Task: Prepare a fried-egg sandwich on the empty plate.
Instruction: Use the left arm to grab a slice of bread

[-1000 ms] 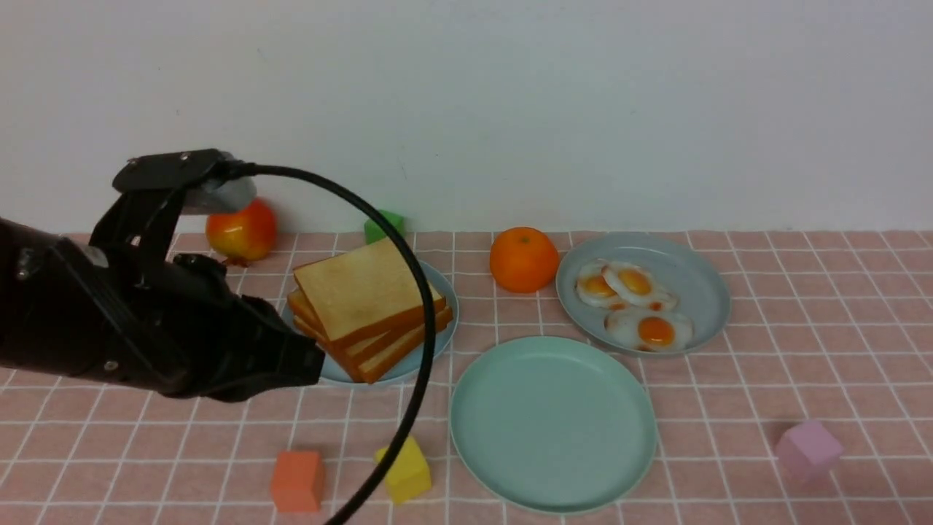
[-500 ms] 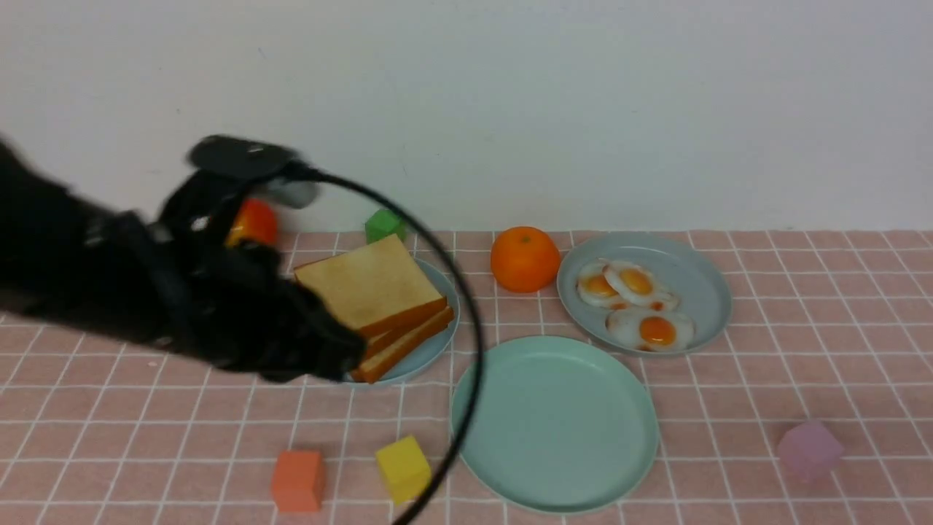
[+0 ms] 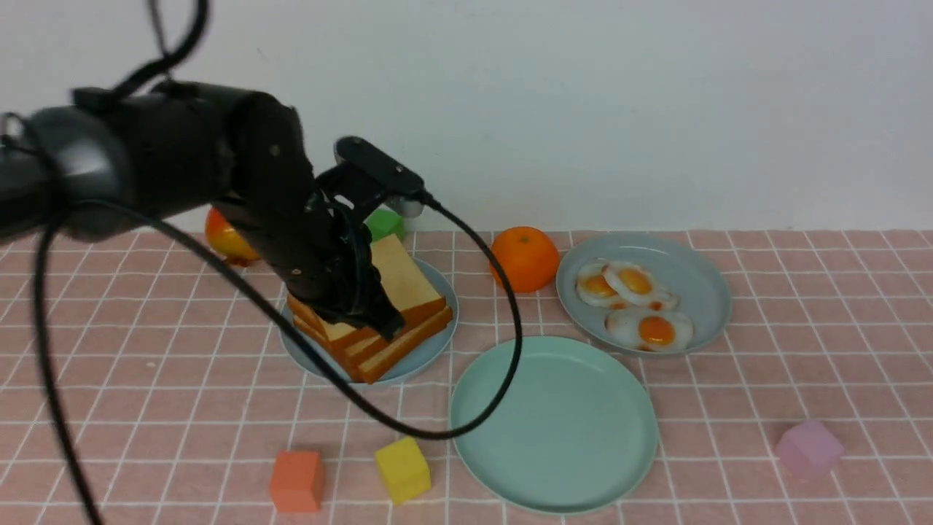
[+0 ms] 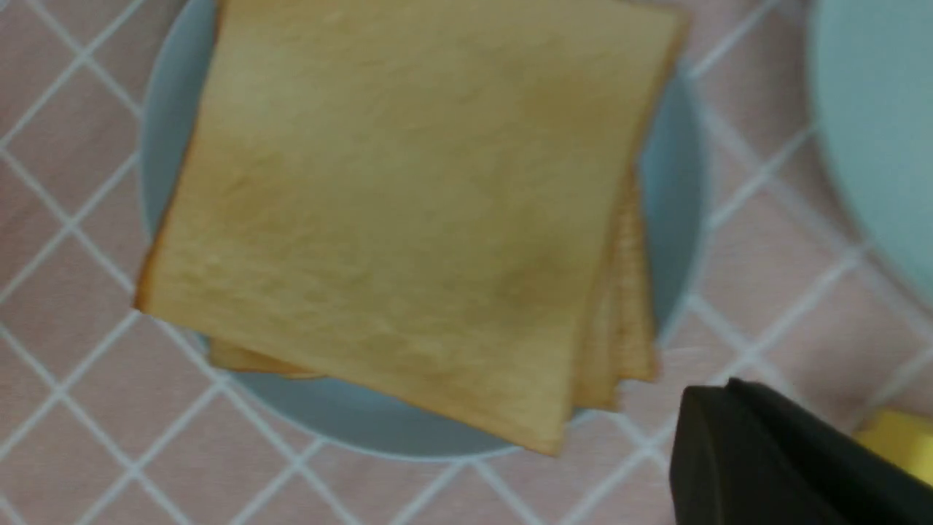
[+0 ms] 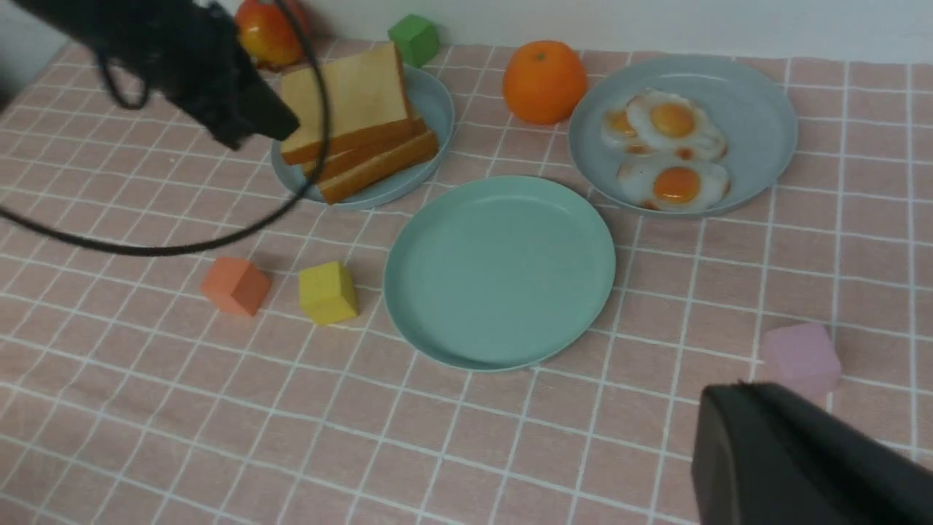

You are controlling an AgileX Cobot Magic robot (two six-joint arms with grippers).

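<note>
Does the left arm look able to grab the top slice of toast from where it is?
Probably yes: the left gripper hangs right by the toast stack, and nothing covers the top slice.

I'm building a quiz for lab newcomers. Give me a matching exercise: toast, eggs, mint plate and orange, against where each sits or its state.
Things:
1. toast
2. eggs
3. mint plate
4. orange

Places or states:
a. on the cloth
b. empty
c. on the left grey plate
d. on the right grey plate

Pairs: 1-c, 2-d, 3-b, 4-a
</note>
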